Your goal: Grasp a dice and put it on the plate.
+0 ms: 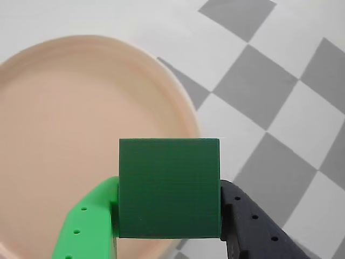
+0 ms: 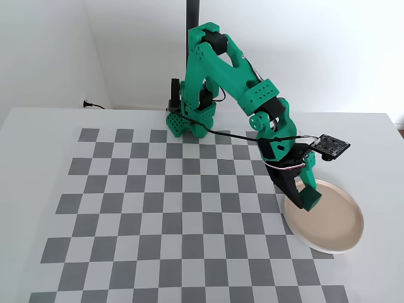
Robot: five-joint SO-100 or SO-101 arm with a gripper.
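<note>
Dark green dice (image 1: 169, 188) clamped between fingers (image 1: 89, 221), beige plate (image 1: 64, 135) beneath

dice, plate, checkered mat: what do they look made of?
Dice: likely 3D-printed plastic, matte dark green; faint fine horizontal lines cross its face. It sits clamped in the hand.
Plate: smooth beige-pink with a paler rim and a soft sheen; ceramic or melamine, can't tell which.
Checkered mat: flat, matte grey and white squares; looks printed, paper or vinyl unclear.

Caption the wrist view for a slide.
Pincer clamps the dark green dice at the beige-pink plate's rim, over the checkered table.
</note>
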